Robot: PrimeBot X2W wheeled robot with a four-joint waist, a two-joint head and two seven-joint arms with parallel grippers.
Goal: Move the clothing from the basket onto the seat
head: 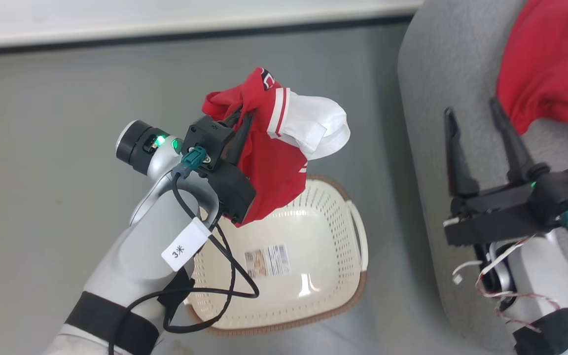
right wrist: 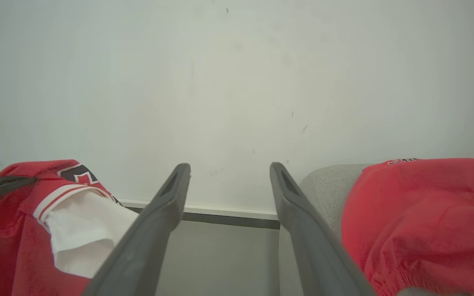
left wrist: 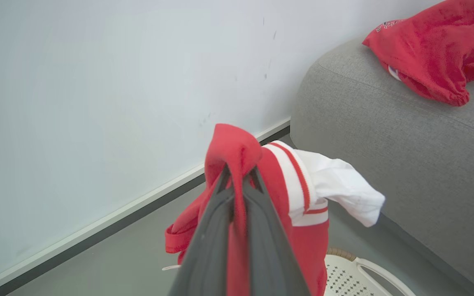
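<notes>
**A:** Head view, first entry?
**B:** One left gripper [head: 244, 117], fingers pinching a red garment [head: 274, 167] with white striped trim, held in the air over the far end of the basket [head: 350, 217]. The basket is cream, perforated and brown-rimmed. It stands on the grey floor [head: 67, 98] with a printed label [head: 267, 260] on its bottom.

**A:** And on the right?
**B:** One right gripper [head: 470, 106], fingers spread wide, above the edge of the grey sofa [head: 432, 88]. A second red garment [head: 550, 64] lies bunched on the sofa seat, just beyond the fingertips.

**A:** Left wrist view?
**B:** The fingers are pressed together on a fold of red cloth, and a white sleeve [left wrist: 344, 189] droops to the right. The basket rim shows at the bottom edge. The sofa is on the right, carrying the second red garment. A white wall [left wrist: 97, 82] stands behind.

**A:** Right wrist view?
**B:** Two fingers well apart, with the wall showing between them. The held garment is at lower left. The other garment is on the sofa at lower right.
</notes>
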